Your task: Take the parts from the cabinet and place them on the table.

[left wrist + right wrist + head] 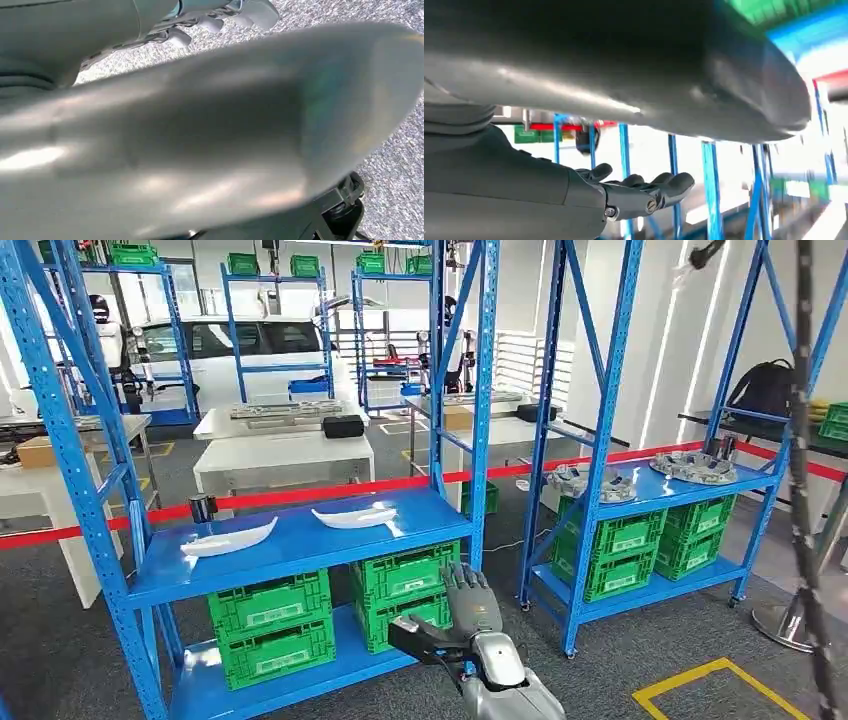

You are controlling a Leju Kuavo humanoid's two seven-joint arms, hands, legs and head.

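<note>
Two white curved parts lie on the blue shelf (300, 552) of the nearest rack: one at the left (228, 538), one further right (355, 515). My right hand (465, 612) is raised in front of the rack's lower right, below shelf level, fingers stretched and thumb out, holding nothing. In the right wrist view its fingers (644, 189) reach toward the blue rack posts, apart from the thick thumb. My left hand (200, 135) hangs over grey carpet, its blurred thumb close to the lens, with pale fingertips (220, 17) apart from it and nothing in it.
Green crates (270, 625) fill the rack's lower shelf. A small black cylinder (203, 508) stands at the shelf's back left. A second blue rack at the right carries grey metal parts (690, 466) and more crates. White tables (283, 455) stand beyond a red barrier tape (300, 495).
</note>
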